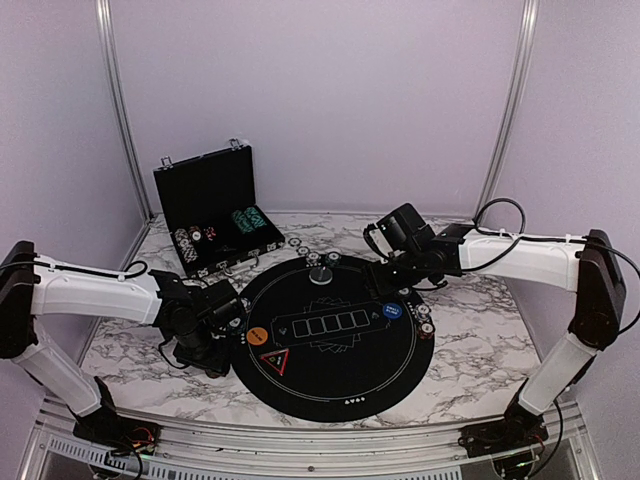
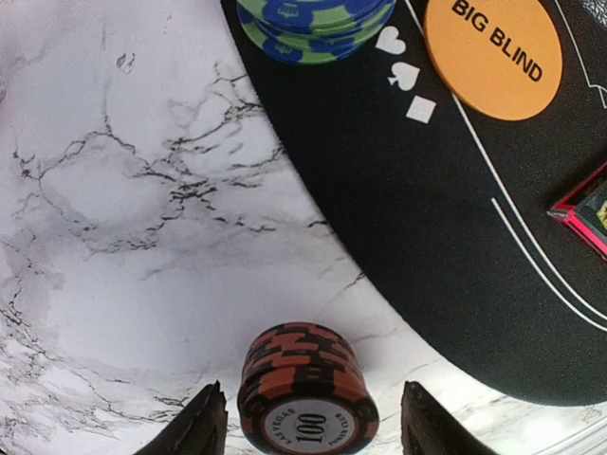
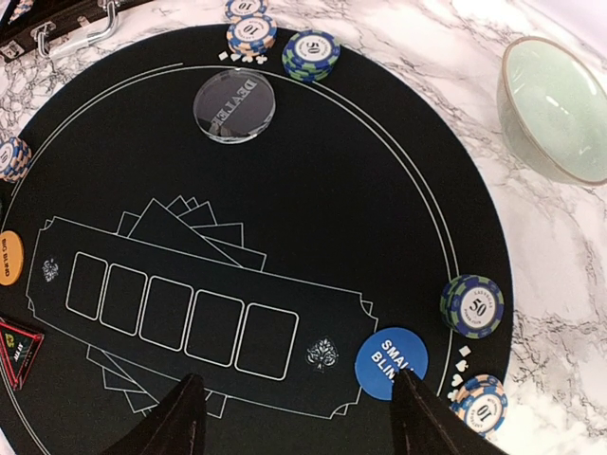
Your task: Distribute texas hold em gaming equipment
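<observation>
the red-and-black chip stack (image 2: 302,370) stands on its flat base on the marble tabletop (image 2: 142,237), just off the left edge of the round black mat (image 2: 455,237). it sits squarely between the two fingers of the left tool (image 2: 311,403). the tool is spread around the stack, one finger on each side. a thin sliver of marble shows on the right-hand side, and the left finger is so close that i cannot tell whether it touches. the stack is round, so no direction of grip is better than another. what matters is that it is centred in the gap, and it looks centred.

from there the mat lies toward the middle of the tabletop. the orange big blind disc (image 2: 493,52) and a blue-and-green chip stack (image 2: 318,24) lie ahead of the tool, on the mat's rim. i'd guess the next move is a pinch, a lift, and a short carry over that edge.

the right tool (image 3: 301,422) hangs spread and empty above the far side of the mat, near the blue small blind disc (image 3: 391,362). it is well apart from this stack, so the left arm is plainly the one for it.
</observation>
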`<state>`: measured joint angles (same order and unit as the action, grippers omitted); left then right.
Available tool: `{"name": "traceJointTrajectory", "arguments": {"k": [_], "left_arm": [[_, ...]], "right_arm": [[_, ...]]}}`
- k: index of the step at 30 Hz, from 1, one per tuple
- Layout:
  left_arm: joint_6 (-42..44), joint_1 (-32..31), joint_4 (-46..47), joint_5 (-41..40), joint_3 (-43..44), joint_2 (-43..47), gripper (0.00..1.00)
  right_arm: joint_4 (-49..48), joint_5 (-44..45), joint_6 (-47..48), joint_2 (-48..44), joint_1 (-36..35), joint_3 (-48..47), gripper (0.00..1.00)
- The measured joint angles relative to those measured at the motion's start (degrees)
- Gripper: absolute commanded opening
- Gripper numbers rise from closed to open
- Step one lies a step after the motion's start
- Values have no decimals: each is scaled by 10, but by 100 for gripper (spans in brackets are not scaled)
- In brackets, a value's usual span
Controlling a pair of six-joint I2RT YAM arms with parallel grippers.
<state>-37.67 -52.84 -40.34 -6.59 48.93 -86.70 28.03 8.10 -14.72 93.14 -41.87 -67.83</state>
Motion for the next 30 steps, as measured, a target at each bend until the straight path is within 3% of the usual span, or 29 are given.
{"name": "traceJointTrajectory", "arguments": {"k": [30], "left_arm": [[9, 0, -2, -10, 0, -2, 41]], "right_arm": [[-2, 0, 0, 0, 0, -8, 64]]}}
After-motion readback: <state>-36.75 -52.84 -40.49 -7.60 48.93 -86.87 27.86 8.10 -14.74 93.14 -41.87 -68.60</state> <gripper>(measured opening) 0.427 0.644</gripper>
